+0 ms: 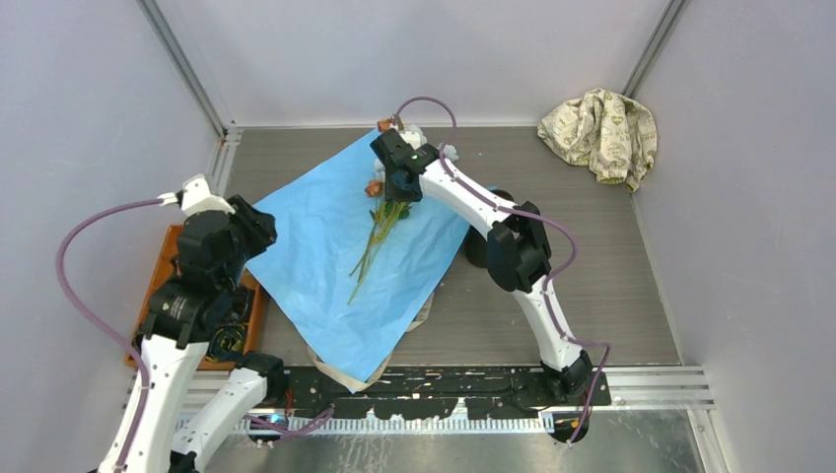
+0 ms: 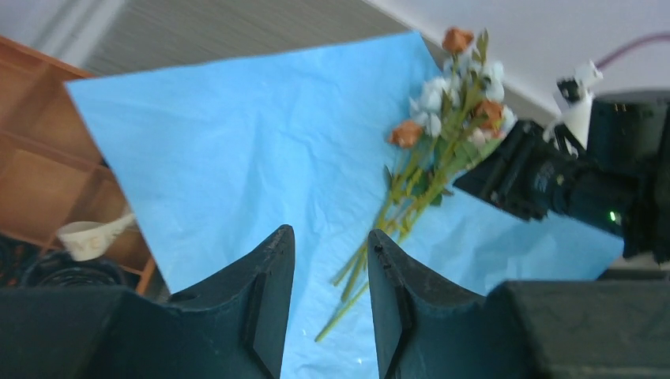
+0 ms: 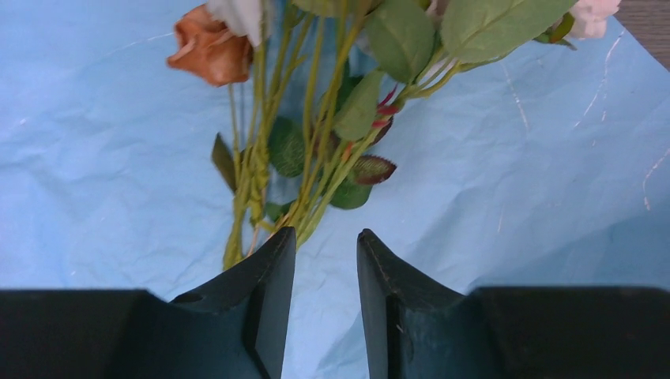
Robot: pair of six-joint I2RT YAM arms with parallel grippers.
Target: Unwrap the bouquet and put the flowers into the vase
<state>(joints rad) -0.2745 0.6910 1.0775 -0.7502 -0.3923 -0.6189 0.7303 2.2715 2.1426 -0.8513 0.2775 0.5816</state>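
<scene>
Several artificial stems, the flowers [image 1: 379,222], lie in one loose bunch on the unfolded blue paper [image 1: 306,266]. Their heads point to the far side of the desk [image 1: 601,286] and their cut ends point toward the arms. Orange-brown and pale heads sit at the far end, with green leaves crowding the stems below them. The paper is spread flat, one corner reaching toward the arms' base rail.

The right arm stretches forward and to the left with its elbow raised and its wrist bent down over the bunch, just below the heads. The right hand [image 3: 325,237] is released: its fingers stand apart with bare paper between them and the stems just ahead of one fingertip. The left arm is folded back over a wooden tray [image 1: 163,271] at the paper's left edge. The left hand [image 2: 330,237] faces the flowers from well apart, fingers parted and holding nothing. A crumpled beige patterned cloth [image 1: 601,128] lies in the far right corner.
</scene>
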